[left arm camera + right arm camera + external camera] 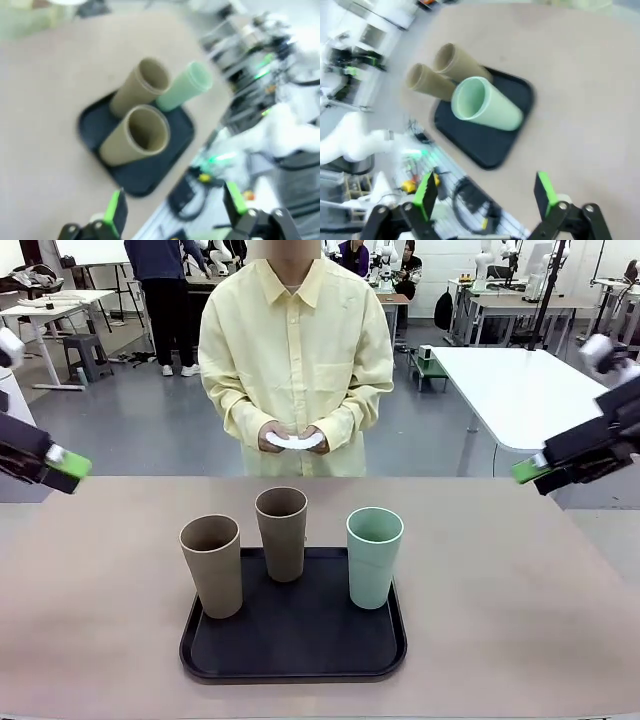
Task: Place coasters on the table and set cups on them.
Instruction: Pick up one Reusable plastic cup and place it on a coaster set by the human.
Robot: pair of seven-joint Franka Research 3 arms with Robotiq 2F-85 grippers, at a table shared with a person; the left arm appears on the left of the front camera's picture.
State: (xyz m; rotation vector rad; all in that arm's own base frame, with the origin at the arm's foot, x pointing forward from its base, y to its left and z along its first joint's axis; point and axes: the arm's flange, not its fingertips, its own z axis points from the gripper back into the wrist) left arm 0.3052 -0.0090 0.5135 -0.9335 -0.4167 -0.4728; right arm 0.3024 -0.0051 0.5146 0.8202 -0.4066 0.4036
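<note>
So far, nothing of the task is seen to be done. No coaster has been laid on the table (pixel 90 590), and all three cups are found on the black tray (pixel 300 640), which is set at the middle of the table's near edge. The tan cup (pixel 211 565) is stood upright by the tray's left edge, the brown cup (pixel 281 533) at its far edge, and the green cup (pixel 374 556) toward its far right corner; each is seen to be empty. The coasters (pixel 295 440) are held in the person's hands (pixel 270 438) beyond the table's far edge; they are perhaps a small stack, but their number cannot be told. The left gripper (pixel 174 202) and the right gripper (pixel 485 190) are spread wide with nothing grasped, raised by the table's left and right edges. Every coaster and cup is left to be placed.
</note>
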